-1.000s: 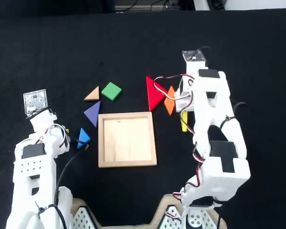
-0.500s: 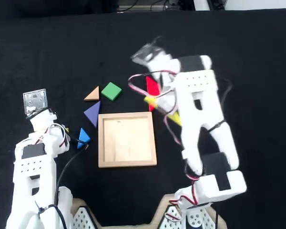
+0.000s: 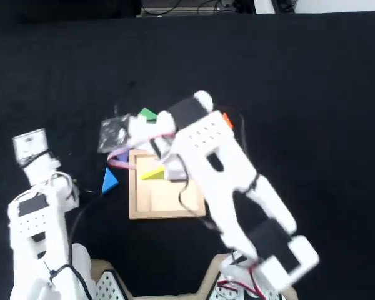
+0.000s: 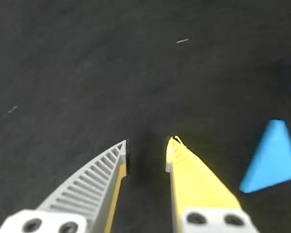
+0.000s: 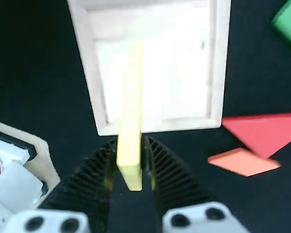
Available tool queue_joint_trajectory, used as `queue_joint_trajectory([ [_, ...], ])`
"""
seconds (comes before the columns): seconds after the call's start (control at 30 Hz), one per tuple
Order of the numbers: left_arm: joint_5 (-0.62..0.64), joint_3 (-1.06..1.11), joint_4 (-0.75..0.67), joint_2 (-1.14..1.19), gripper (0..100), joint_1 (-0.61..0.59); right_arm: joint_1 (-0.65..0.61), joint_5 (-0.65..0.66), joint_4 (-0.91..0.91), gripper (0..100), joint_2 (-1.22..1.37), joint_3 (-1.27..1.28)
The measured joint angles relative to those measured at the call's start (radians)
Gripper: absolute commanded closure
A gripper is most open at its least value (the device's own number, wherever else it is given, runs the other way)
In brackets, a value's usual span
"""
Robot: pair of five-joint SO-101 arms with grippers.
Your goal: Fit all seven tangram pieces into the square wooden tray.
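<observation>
The bench (image 3: 312, 75) is a black surface. The tray and the loose pieces sit toward its near edge, left of the middle.

Your right arm (image 3: 219, 162) stretches from its base at the near edge across toward the left side, lying over the tray's right and far rims in the high view. Your left arm (image 3: 40, 212) stands at the near left corner, apart from the tray.

The square wooden tray (image 3: 167, 214) lies flat on the bench. The part of its floor that shows is bare wood.

The right gripper (image 5: 129, 144) is closed on the yellow piece (image 5: 131, 111). You hold the piece on edge over the tray's floor, toward the tray's far left part. I cannot tell whether the piece touches the floor.

The left gripper (image 4: 148, 145) is partly open, with a modest gap and nothing between the fingers. It hangs above bare bench.

The red triangle (image 5: 266, 131) lies flat just off a tray corner. The green square (image 3: 148, 114) lies beyond the tray's far rim, partly covered by your right arm. The blue triangle (image 3: 109, 181) lies just off the tray's left rim, near the left gripper. The orange piece (image 3: 227, 120) lies beyond the tray's far right corner, just beside the red triangle.
</observation>
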Motion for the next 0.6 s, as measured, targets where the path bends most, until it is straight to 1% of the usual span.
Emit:
queue_joint_trajectory([
  [0.07, -0.003, 0.0, 0.015, 0.0, 86, -0.031, -0.029, 0.0, -0.061, 98.8, -0.074, 0.084],
  [0.2, -0.008, 0.0, 0.02, 0.0, 86, -0.031, -0.038, 0.0, -0.226, 98.8, -0.235, 0.338],
  [0.3, -0.008, -0.003, 0.02, 0.0, 86, -0.012, -0.038, 0.0, -0.353, 98.8, -0.304, 0.497],
  [0.47, -0.008, -0.003, 0.02, 0.0, 86, 0.005, -0.041, -0.026, -0.425, 98.8, -0.296, 0.54],
  [0.6, -0.008, -0.003, 0.02, 0.0, 86, 0.005, -0.044, -0.043, -0.466, 98.8, -0.221, 0.542],
])
